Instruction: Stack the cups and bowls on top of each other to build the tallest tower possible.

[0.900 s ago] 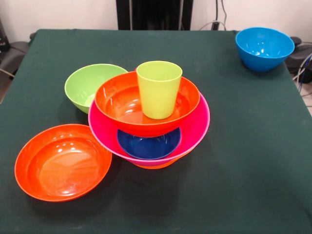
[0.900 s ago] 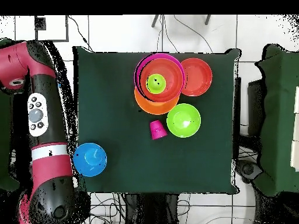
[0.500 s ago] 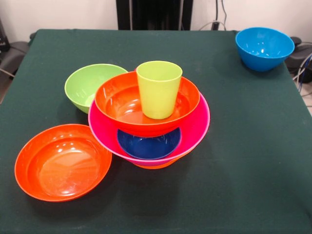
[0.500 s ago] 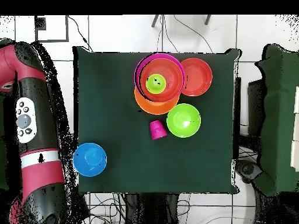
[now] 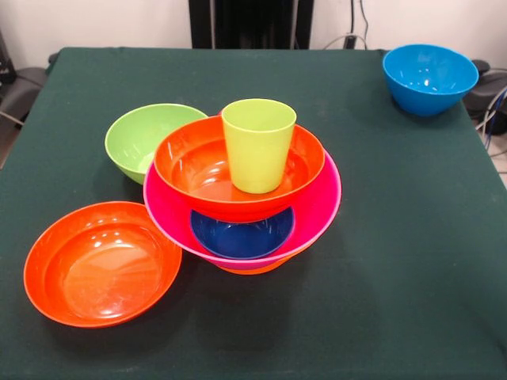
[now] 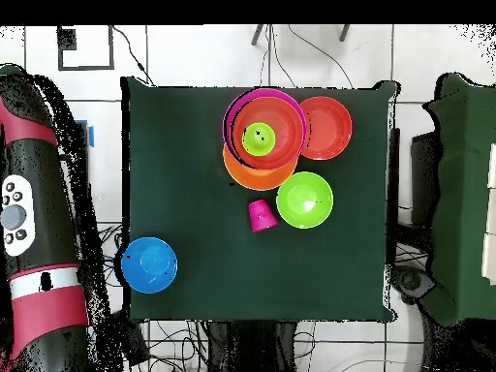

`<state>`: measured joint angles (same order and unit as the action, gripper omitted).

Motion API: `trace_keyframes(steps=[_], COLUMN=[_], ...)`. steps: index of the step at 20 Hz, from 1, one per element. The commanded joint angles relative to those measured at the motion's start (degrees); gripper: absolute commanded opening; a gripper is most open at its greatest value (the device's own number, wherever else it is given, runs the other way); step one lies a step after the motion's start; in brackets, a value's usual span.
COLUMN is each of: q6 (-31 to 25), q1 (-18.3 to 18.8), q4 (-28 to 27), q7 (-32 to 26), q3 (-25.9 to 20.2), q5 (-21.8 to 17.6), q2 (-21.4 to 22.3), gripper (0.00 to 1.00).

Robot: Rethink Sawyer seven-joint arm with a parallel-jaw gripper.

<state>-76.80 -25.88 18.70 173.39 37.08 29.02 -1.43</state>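
Note:
The tower [image 5: 245,198] stands mid-table: a lime green cup [image 5: 258,145] upright in a shallow red-orange bowl [image 5: 194,166], over a small dark blue bowl [image 5: 242,235] inside the big pink bowl [image 5: 317,210], on the big orange bowl [image 5: 253,269]. A green bowl [image 5: 142,138], a second shallow red-orange bowl [image 5: 101,263] and a light blue bowl [image 5: 429,77] stand apart. The red-pink cup [image 6: 260,215] lies next to the green bowl [image 6: 305,200] in the overhead view. The yellow-orange cup is out of view. Only the arm's body [image 6: 34,232] shows, beside the table; the gripper is out of view.
The green table [image 5: 396,277] ends at a near edge at the bottom of the front view. The robot's black pedestal [image 5: 249,24] stands at its far side. Dark green furniture [image 6: 455,194] stands past the table's right side in the overhead view. Cables lie on the floor.
In the overhead view the arm has swung further left, away from the table. The bowls and cups have not moved.

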Motion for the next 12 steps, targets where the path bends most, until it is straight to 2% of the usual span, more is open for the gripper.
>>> trace_keyframes(steps=[1, 12], q6=[3.2, 8.3], q1=[-0.1, -0.2], q4=[13.1, 18.8], q7=[-9.8, -15.8], q3=[-6.9, -7.5], q5=[-5.2, -10.8], q2=[3.3, 5.5], gripper=[1.0, 1.0])
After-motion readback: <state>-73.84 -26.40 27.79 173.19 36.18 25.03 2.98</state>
